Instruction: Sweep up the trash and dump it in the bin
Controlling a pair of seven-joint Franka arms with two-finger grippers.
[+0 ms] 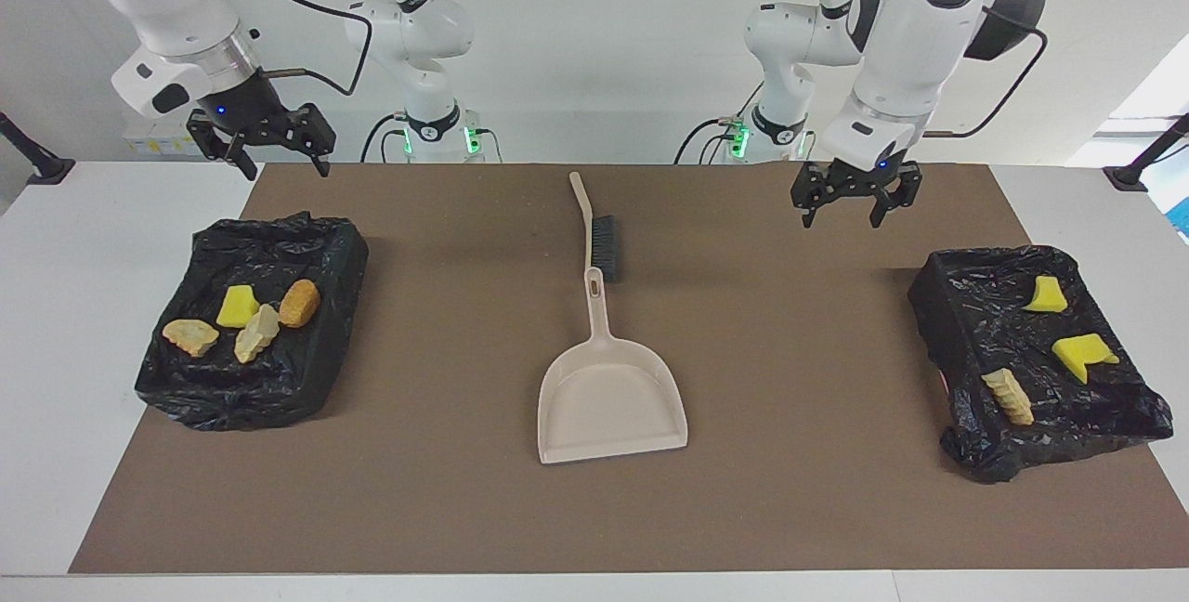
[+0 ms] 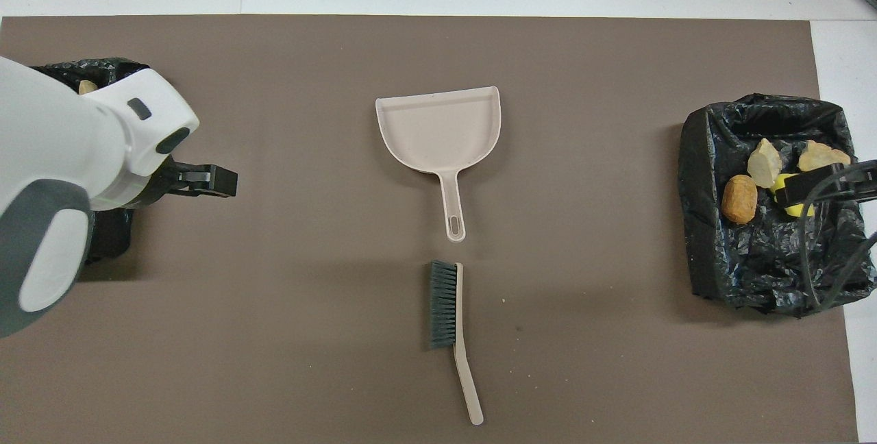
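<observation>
The trash lies in two bins lined with black bags. The bin (image 1: 232, 398) at the right arm's end holds several scraps: a yellow sponge piece (image 1: 238, 306), an orange-brown lump (image 1: 299, 302) and beige lumps (image 1: 256, 333). In the bin (image 1: 985, 305) at the left arm's end are two yellow pieces (image 1: 1082, 356) and a beige lump (image 1: 1009, 395). My left gripper (image 1: 855, 204) hangs open and empty over the mat beside that bin. My right gripper (image 1: 274, 149) waits open and empty, raised near its own bin.
A beige dustpan (image 1: 608, 398) lies flat mid-mat, its handle toward the robots. The black-bristled brush (image 1: 599, 244) lies just nearer to the robots than the dustpan, in line with its handle. A brown mat (image 1: 446, 490) covers the table.
</observation>
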